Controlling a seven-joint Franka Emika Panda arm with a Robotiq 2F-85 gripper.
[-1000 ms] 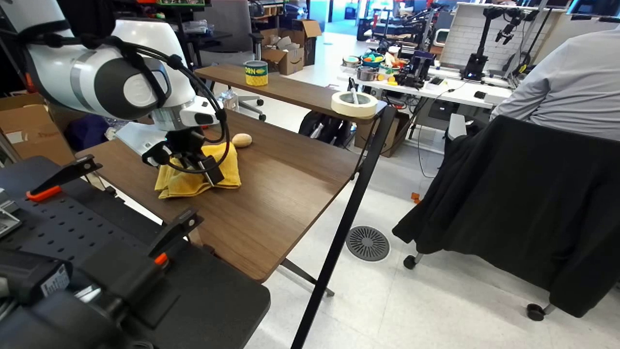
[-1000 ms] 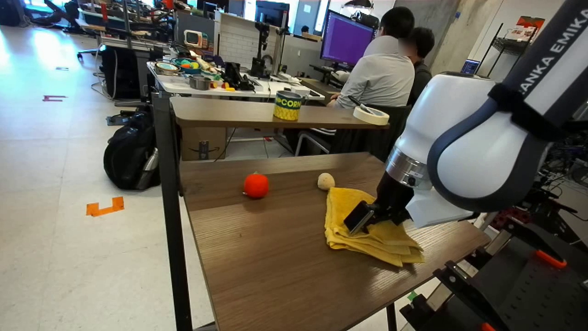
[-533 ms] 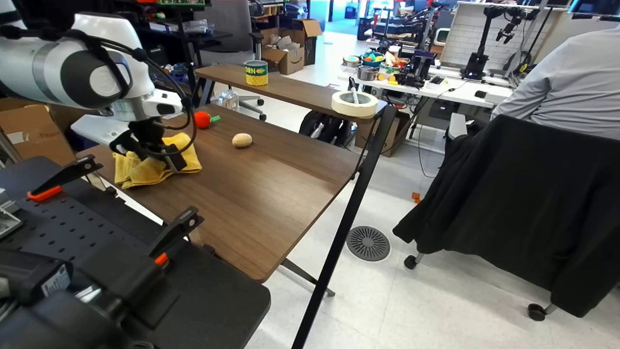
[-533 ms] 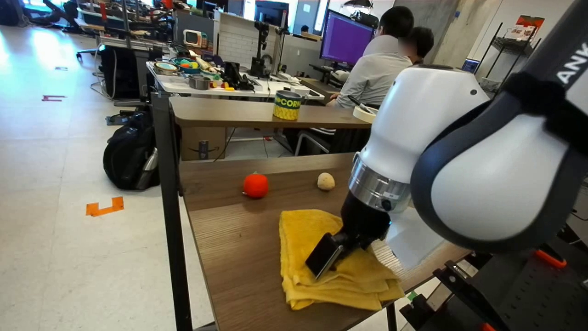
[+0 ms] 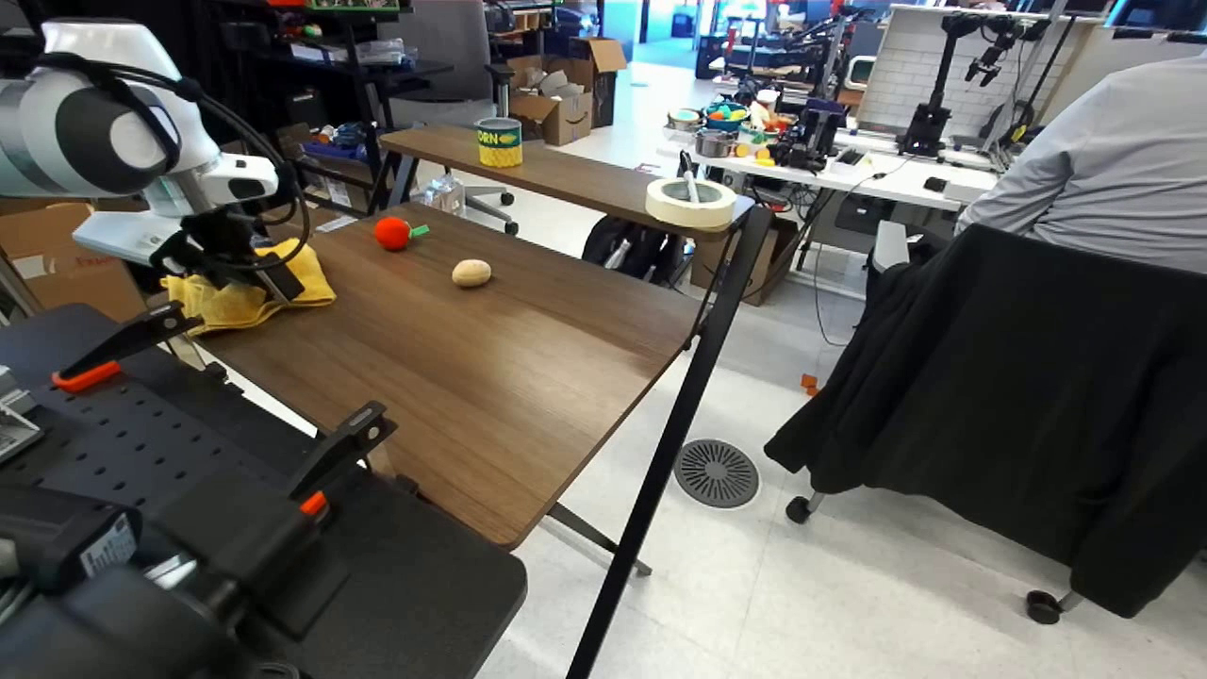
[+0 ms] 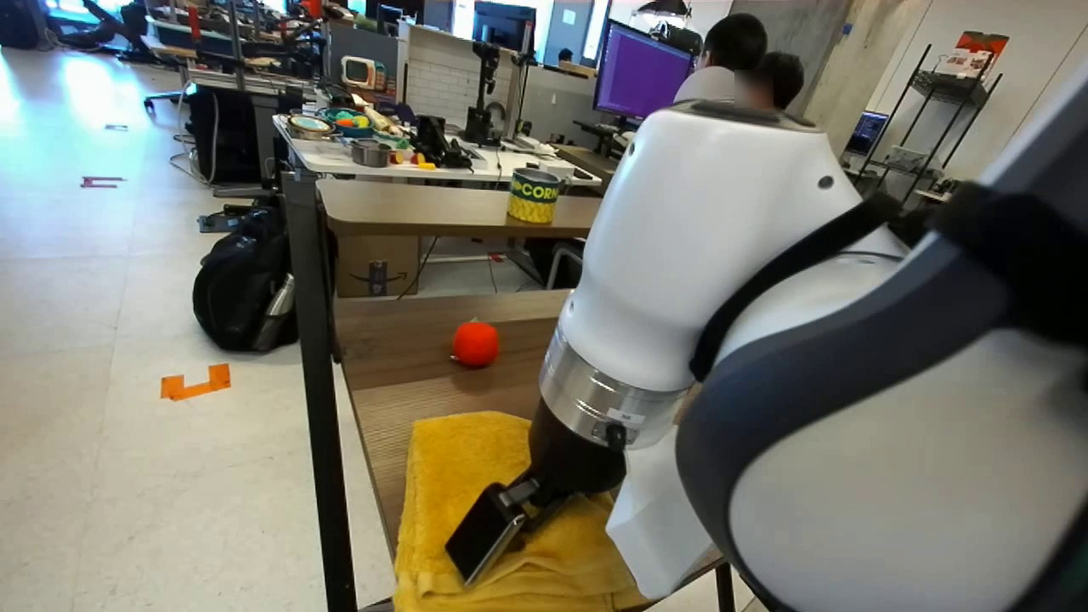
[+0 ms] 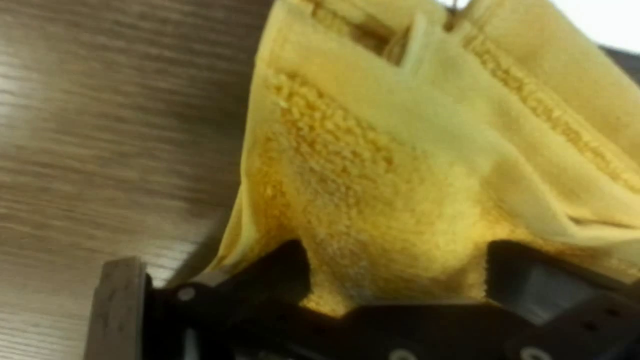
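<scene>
The end effector (image 5: pixel 231 269) is spread wide on the yellow towel (image 6: pixel 463 459), not gripping it, by the worktop (image 5: pixel 453 377) edge. Kinda tight, black clamp (image 5: pixel 132 335) close by; red ball (image 5: pixel 392 233) and potato-looking thing (image 5: pixel 471 273) sit apart, corn can (image 5: pixel 498 146) up on the shelf (image 5: pixel 585 179).

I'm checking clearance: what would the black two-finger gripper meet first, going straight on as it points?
The folded yellow terry-cloth towel, lying on the brown wood-grain tabletop. The open gripper points down at the towel, perhaps touching; depth is unclear.
</scene>
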